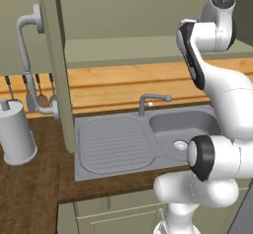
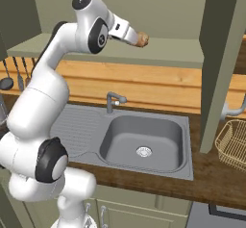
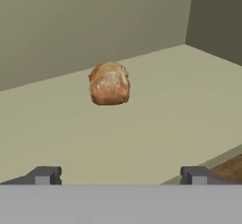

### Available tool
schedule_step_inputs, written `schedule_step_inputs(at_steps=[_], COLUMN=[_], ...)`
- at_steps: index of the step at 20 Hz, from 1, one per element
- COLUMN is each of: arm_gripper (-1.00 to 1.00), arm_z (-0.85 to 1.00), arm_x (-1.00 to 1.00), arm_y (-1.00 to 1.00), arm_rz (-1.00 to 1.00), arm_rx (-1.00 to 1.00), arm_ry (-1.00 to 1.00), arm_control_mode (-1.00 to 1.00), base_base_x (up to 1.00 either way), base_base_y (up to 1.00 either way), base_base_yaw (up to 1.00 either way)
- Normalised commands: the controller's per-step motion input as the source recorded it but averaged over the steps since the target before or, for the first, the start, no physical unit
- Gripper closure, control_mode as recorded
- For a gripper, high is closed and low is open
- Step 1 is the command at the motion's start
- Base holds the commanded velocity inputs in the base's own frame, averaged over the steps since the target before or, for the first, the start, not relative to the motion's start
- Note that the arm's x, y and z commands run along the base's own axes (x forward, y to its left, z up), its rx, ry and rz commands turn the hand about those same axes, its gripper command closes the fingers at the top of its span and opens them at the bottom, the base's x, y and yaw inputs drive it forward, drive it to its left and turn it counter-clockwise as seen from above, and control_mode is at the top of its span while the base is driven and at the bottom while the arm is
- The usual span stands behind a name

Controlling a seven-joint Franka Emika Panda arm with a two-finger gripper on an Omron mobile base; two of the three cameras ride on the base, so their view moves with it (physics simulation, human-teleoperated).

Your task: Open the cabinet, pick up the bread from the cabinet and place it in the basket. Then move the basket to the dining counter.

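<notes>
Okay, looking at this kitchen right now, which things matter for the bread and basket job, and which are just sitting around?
Part of the job:
- cabinet, doors open
- bread on its shelf
- basket on the worktop
- tool, open, facing the bread

Just lying about:
- sink
- faucet
- hanging utensils
- paper towel roll

The flat sage-green shelf [image 3: 156,124] inside the open cabinet holds one small round tan-brown bread bun [image 3: 109,83]. The bun sits near the back wall. Below, the long dark-brown wooden worktop [image 2: 211,181] carries a grey metal sink [image 2: 139,143], a golden wire basket [image 2: 233,143] and what looks like a white paper-towel roll [image 1: 17,132].
</notes>
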Motion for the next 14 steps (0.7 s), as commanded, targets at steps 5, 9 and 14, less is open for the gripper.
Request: schedule_step_inputs(at_steps=[5,9,14], arm_gripper=[-1.0,-1.0,-1.0], arm_z=[-0.03,-0.01,0.0], arm_x=[0.63,0.52,0.4], arm_y=[-0.24,-0.35,-0.14], arm_rz=[0.0,0.0,0.0], arm_rx=[-0.07,-0.01,0.0], arm_ry=[0.03,0.03,0.0], arm_control_mode=[-1.0,-1.0,-1.0], base_base_x=[0.0,0.0,0.0], base_base_y=[0.0,0.0,0.0], base_base_yaw=[0.0,0.0,0.0])
